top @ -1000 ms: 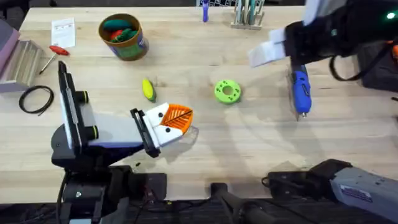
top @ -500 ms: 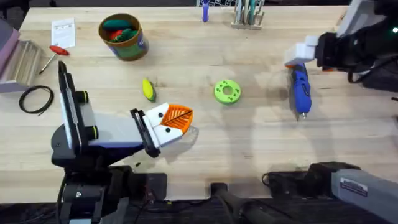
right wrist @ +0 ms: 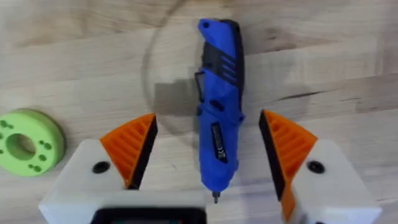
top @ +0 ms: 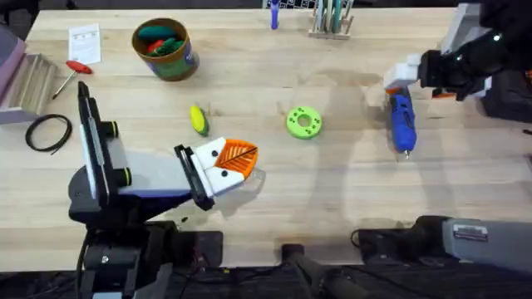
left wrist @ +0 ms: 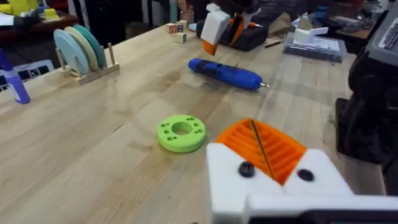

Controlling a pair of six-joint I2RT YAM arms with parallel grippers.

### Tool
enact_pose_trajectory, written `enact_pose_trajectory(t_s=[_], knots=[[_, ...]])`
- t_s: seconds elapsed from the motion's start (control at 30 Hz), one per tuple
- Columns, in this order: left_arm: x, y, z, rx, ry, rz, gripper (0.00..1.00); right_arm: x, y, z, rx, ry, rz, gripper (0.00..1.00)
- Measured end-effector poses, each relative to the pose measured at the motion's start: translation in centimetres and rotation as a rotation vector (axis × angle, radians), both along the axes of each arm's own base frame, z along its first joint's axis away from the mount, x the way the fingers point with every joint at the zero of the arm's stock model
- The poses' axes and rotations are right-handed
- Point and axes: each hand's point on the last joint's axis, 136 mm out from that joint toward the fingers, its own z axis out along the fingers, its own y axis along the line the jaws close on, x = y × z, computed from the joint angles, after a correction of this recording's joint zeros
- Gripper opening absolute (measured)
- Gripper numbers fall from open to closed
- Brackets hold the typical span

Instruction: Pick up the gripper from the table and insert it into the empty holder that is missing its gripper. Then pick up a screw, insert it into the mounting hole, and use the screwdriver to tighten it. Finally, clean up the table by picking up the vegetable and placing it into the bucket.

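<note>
The blue screwdriver (top: 401,120) lies on the table at the right, bit toward the front. My right gripper (top: 406,75) hovers over its rear end, open, with an orange pad (right wrist: 130,149) on each side of the blue body (right wrist: 217,118) and not touching it. My left gripper (top: 239,158) rests low at centre-left, its orange pads (left wrist: 264,146) pressed together, nothing visible between them. The yellow vegetable (top: 199,120) with a green end lies just beyond it. The green bucket (top: 165,48) holding toys stands at the back left. A loose white gripper part lies on the clear box at the far right; the screw is out of view.
A bright green disc (top: 304,122) with holes lies mid-table. At the left edge are a red-handled screwdriver (top: 71,75), a paper slip (top: 84,41) and a black cable loop (top: 47,131). A wooden rack (top: 332,21) stands at the back.
My right gripper has shifted slightly rightward and now sits over the blue screwdriver. The left arm and the table objects have not moved.
</note>
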Motion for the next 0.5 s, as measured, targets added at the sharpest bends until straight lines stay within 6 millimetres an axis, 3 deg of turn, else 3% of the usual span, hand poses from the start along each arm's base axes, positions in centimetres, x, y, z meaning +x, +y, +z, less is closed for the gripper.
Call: enact_pose_trajectory(t_s=[0.3, 0.5], knots=[[0.0, 0.0, 0.0, 0.000, 0.000, 0.000, 0.006, 0.3, -1.6, -4.6, -0.002, 0.139, 0.010, 0.991], [0.0, 0.0, 0.0, 0.000, 0.000, 0.000, 0.006, 1.6, -2.0, -6.2, -0.009, 0.137, 0.022, 0.991]])
